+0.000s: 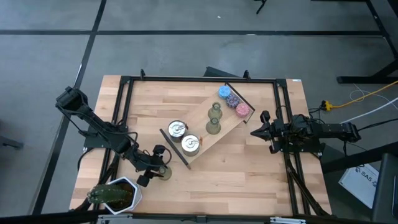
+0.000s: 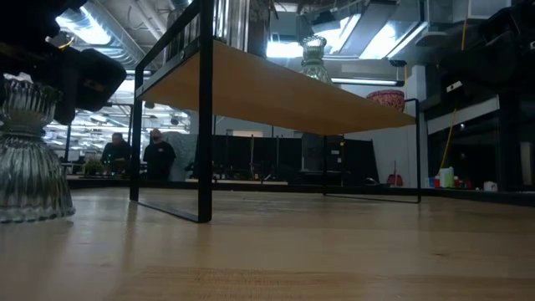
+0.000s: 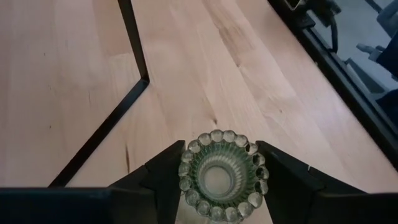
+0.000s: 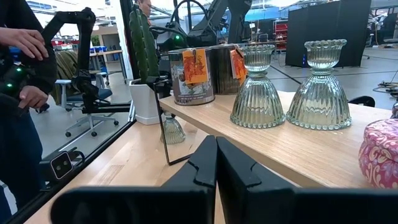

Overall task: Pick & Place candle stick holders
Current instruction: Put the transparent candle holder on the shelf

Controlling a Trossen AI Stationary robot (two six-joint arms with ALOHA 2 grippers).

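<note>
Three candle stick holders of ribbed greenish glass show. Two (image 1: 214,111) (image 1: 212,126) stand on their bases on a raised wooden shelf (image 1: 205,146), beside two silver tins (image 1: 177,129) and three glittery pucks (image 1: 232,101). The third holder (image 3: 221,180) (image 2: 29,159) stands on the table near the shelf's near-left end, with my left gripper (image 3: 221,148) (image 1: 159,168) shut on it. My right gripper (image 4: 216,163) is shut on nothing and waits level at the table's right edge (image 1: 260,130). My left gripper pinches the third holder's beaded top rim (image 3: 186,171) between its two fingers, one on each side. The fingers slant down at it from the table's far left. The holder stands upright with its wide base (image 2: 33,209) on the table.
A cactus in a white pot (image 1: 117,194) stands at the near left corner, close to my left arm. The shelf's black frame legs (image 2: 205,167) stand on the table. People are in the room beyond, one close by (image 4: 18,68).
</note>
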